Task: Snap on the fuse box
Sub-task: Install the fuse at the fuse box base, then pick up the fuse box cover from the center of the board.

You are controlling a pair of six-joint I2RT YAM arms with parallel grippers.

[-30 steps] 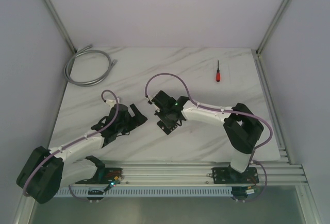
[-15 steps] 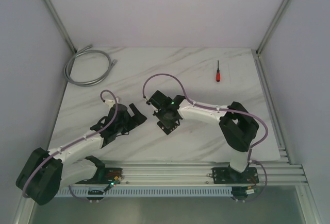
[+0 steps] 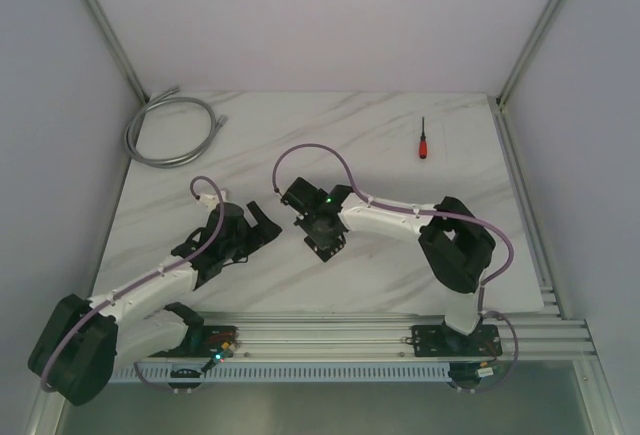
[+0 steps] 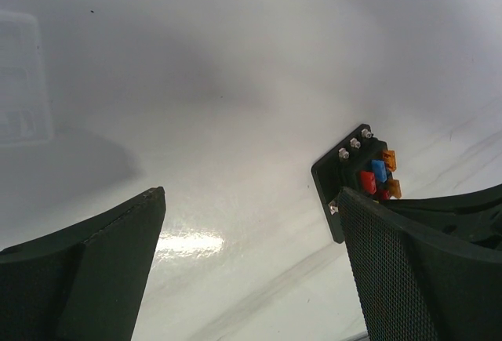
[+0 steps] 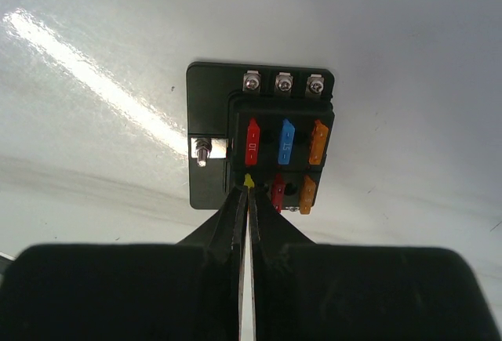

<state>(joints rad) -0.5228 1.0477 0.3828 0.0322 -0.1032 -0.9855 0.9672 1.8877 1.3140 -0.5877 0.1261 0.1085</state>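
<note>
Right gripper (image 5: 249,194) is pressed together, its tips at a yellow fuse (image 5: 249,179) at the near-left slot of the fuse box (image 5: 208,98). In the box's far row a red fuse (image 5: 252,143) reads 10 and a blue fuse (image 5: 286,142) reads 15. Left gripper (image 4: 251,200) is spread wide and holds nothing, just left of the fuse box, which lies flat on the marble table (image 3: 400,155).

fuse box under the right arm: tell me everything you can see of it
The fuse box is a flat black plastic plate with a raised block, lying flat on the white marbled table. Three silver screws line the edge away from the right gripper; one more sits at its left in the right wrist view. Two rows of fuses: red, blue, orange; then yellow, red, orange. The gripper, shut, has its tips at the yellow fuse; pinching or pressing, I cannot tell.
</note>
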